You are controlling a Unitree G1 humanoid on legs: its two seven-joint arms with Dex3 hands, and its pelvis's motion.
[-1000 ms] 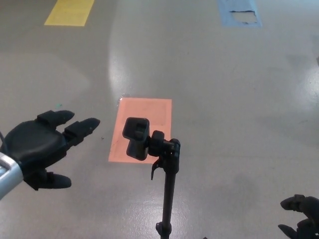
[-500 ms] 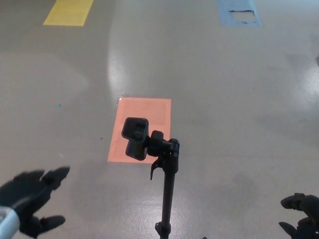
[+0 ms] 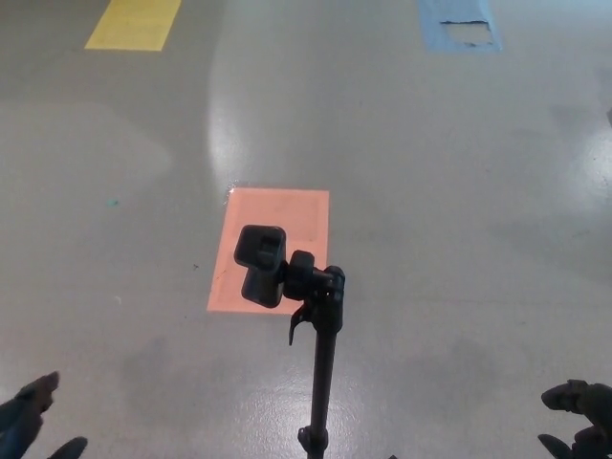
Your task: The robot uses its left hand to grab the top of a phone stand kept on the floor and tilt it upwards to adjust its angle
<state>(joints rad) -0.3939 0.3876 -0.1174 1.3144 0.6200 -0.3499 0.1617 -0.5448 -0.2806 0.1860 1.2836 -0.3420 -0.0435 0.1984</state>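
Your left hand (image 3: 29, 421) has dropped to the frame's corner, fingers apparently released, away from the phone stand (image 3: 287, 277), so you must reach again for its top.

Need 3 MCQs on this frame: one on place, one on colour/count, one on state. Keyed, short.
1. Where is the black phone stand clamp head?
A. over the orange floor rectangle
B. over the yellow rectangle
C. over the blue rectangle

2. How many coloured floor patches show?
A. one
B. two
C. three

3. What is holding the stand's top?
A. the left hand
B. the right hand
C. nothing

Answers:
1. A, the clamp head overlaps the orange rectangle.
2. C, orange, yellow and blue.
3. C, the left hand sits at the bottom left corner and the right hand at the bottom right, both apart from the stand.
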